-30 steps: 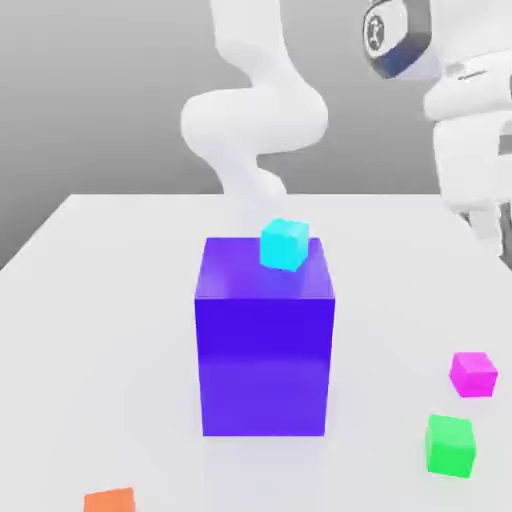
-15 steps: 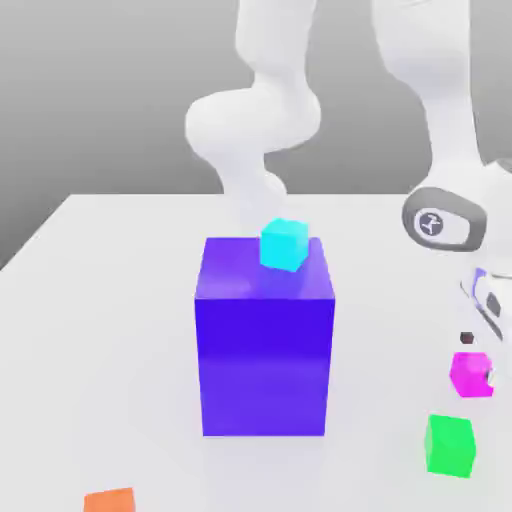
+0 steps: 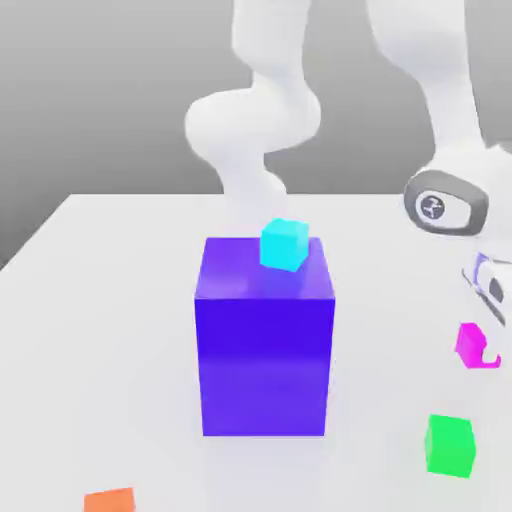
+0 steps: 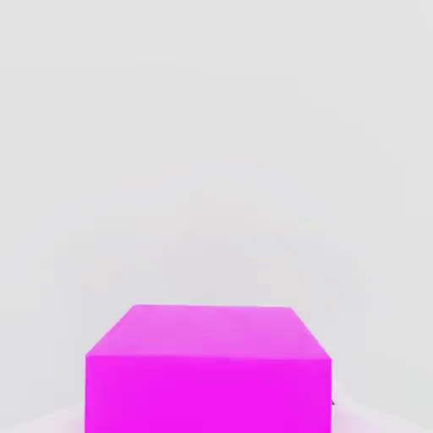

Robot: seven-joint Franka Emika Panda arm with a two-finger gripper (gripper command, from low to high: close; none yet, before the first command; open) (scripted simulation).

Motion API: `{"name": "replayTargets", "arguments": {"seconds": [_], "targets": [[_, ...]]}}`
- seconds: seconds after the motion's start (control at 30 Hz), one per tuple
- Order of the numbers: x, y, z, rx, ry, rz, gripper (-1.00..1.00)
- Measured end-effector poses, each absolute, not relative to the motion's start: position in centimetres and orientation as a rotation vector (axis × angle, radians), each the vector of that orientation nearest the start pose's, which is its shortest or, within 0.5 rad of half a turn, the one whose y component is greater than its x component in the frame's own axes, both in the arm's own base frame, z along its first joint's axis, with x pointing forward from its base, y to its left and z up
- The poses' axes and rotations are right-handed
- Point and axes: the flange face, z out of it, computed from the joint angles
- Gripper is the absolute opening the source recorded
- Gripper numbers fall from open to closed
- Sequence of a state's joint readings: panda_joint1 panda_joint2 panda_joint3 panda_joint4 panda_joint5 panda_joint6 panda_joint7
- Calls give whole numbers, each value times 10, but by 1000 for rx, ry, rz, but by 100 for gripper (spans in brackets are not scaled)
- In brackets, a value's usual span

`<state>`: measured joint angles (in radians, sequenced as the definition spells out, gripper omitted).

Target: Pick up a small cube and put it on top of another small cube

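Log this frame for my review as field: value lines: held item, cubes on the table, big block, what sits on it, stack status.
held item: magenta cube, apparently, at the jaws
cubes on table: green; orange, cut by the exterior view's lower edge
big block: blue
on big block: cyan cube
stack status: magenta cube not yet on another cube

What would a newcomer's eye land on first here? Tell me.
Most likely the big blue-violet block near the middle of the exterior view, with a small cyan cube on top. Next, probably the magenta cube, large in the hand view and partly hidden by the gripper at the exterior view's right, above the green cube in that picture.
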<state>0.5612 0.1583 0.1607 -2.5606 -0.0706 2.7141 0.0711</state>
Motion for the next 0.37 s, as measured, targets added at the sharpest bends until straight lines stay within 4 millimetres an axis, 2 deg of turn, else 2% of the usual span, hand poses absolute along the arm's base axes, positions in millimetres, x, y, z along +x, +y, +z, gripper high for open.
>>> {"name": "replayTargets", "arguments": {"seconds": [0.07, 0.1, 0.17, 0.23, 0.27, 0.37], "targets": [[386, 269, 230, -3001, -940, 2, -100], [402, 258, 230, -3014, -889, 2, -100], [414, 249, 213, -3024, -850, 3, -100], [417, 246, 188, -3027, -839, 3, -100], [417, 245, 181, -3028, -837, 3, 100], [417, 245, 181, -3028, -837, 3, 100]]}}
